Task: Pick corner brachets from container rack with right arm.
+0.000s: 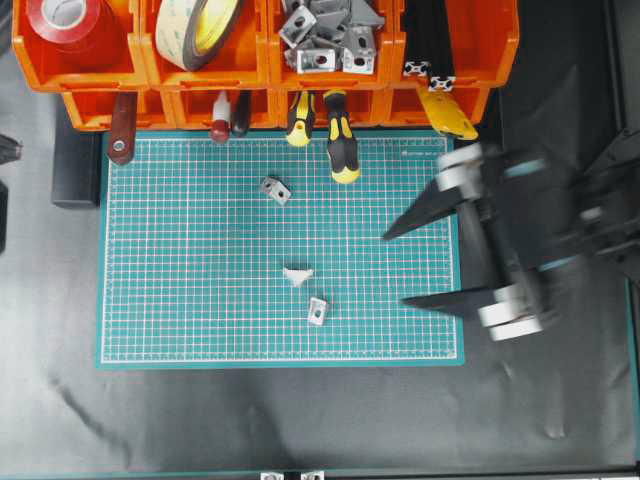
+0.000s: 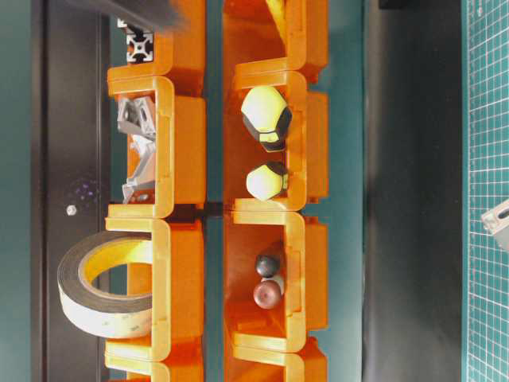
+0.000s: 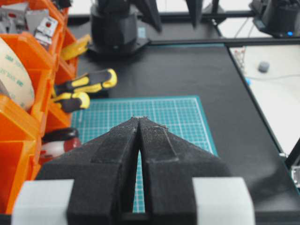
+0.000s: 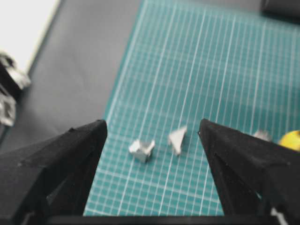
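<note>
Three brackets point(image 1: 276, 189) already lie on the green mat point(image 1: 180, 300), while plenty more sit in the rack point(image 1: 455, 60)'s upper bin. The right gripper point(image 1: 393, 268) hangs over the mat's right edge, spread wide, holding nothing.

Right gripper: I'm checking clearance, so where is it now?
Overhead view: the right gripper hangs open and empty over the green mat's right edge, beside two loose brackets.
</note>
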Robot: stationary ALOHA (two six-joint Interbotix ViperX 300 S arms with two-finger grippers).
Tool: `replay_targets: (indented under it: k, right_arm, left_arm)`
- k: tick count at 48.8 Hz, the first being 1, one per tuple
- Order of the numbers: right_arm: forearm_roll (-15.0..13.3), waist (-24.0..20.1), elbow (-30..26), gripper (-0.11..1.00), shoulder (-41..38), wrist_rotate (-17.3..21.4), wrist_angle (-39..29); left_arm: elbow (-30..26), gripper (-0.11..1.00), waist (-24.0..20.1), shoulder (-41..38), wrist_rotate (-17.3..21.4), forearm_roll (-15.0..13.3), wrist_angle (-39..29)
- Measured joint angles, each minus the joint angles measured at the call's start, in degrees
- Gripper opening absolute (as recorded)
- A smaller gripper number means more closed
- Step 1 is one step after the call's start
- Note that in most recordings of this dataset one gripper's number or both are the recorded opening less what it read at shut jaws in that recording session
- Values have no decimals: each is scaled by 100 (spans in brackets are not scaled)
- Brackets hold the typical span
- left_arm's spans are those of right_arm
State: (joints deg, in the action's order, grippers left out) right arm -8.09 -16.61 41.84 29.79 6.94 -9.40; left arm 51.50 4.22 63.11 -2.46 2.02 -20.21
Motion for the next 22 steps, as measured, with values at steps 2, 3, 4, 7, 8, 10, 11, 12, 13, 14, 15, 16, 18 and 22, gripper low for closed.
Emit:
replay_targets:
  k: [2, 3, 4, 7, 8, 10, 11, 12, 13, 14, 15, 16, 18, 22]
  right_arm:
    - [0, 0, 97, 76, 237, -9, 18]
    - [9, 0, 149, 76, 360, 0, 18]
    - [9, 0, 193, 75, 475, 0, 18]
    - [9, 0, 316, 75, 817, -9, 9]
    - [0, 0, 360, 75, 949, -9, 0]
    - [9, 0, 413, 75, 1195, -18, -35]
    - [9, 0, 439, 75, 1354, 0, -62]
    - [9, 0, 492, 75, 1477, 9, -97]
    - [0, 0, 519, 75, 1608, 9, -167]
    - [0, 0, 554, 75, 1731, -9, -237]
    - [9, 0, 580, 75, 1846, -9, -290]
    - [9, 0, 606, 75, 1960, 18, -325]
    - [0, 0, 659, 75, 2206, 9, -396]
    - [9, 9, 800, 75, 2716, 62, -606]
  left_arm:
    - [0, 0, 0, 35, 0, 0, 9]
    - [9, 0, 0, 44, 0, 9, 0]
    - [18, 0, 0, 53, 0, 0, 0]
    - [35, 0, 0, 79, 0, 0, 0]
    - [44, 0, 0, 88, 0, 9, 0]
    - [62, 0, 0, 97, 0, 0, 0]
    - [62, 0, 0, 114, 0, 9, 0]
    - [70, 0, -9, 114, 0, 0, 0]
    - [79, 0, 0, 114, 0, 9, 0]
    - [79, 0, 0, 114, 0, 9, 0]
    - [88, 0, -9, 114, 0, 9, 0]
    - [97, 0, 0, 114, 9, 9, 0]
    - [97, 0, -9, 114, 0, 0, 0]
    - [105, 0, 0, 114, 9, 0, 0]
